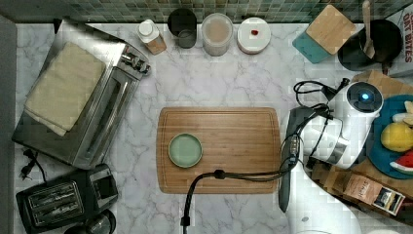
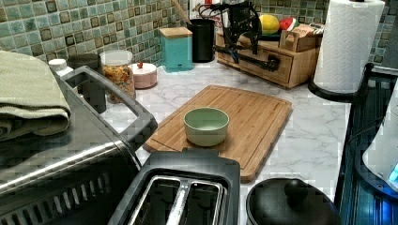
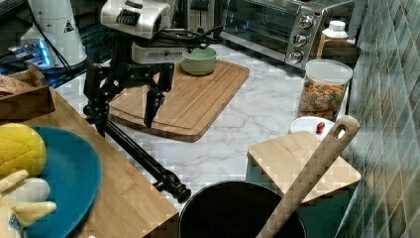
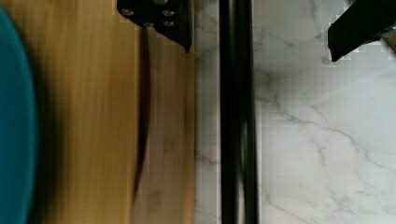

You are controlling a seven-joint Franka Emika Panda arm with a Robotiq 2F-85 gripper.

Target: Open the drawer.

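drawer (image 2: 263, 63) front partly hidden behind end effector (image 2: 244, 44), teal plate (image 4: 14, 121) cut off by the frame edge

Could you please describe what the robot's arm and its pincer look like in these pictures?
The arm has white rounded shells with a glowing blue light on one joint. Black cables loop around it. The pincer is black, with two long slim fingers under a white-and-grey wrist block.

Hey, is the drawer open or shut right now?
Shut. In the left view the drawer front sits flush with its wooden box; the open gripper straddles the black handle.
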